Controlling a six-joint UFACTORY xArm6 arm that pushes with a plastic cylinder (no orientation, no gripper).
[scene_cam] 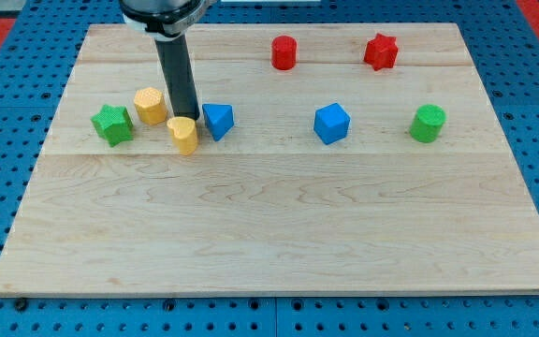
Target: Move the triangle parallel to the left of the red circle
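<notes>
No jaws fitted: arm ends in straight dark rod, nothing held, nothing to open or close. My tip (191, 119) set down on wooden board (279, 234), in the narrow gap between yellow rounded block (183, 134) and blue triangle (218, 121), just behind the yellow block and beside the triangle's left face; actual contact with either cannot be told. Blue triangle located left of board centre, in the middle row. Red circle, seen as red cylinder (284, 52), located near the view's top, right of the triangle and well apart from it. Yellow hexagonal block (150, 105) positioned left of the rod, near it. Green star (112, 124) positioned further toward the view's left, just beside the yellow hexagonal block. Blue cube (331, 123) located right of centre in the same row as the triangle, well apart from it. Green cylinder (428, 123) located near the view's right edge of the board. Red star (380, 51) located near the view's top, right of the red cylinder. Board resting on blue perforated table top (7, 112).
</notes>
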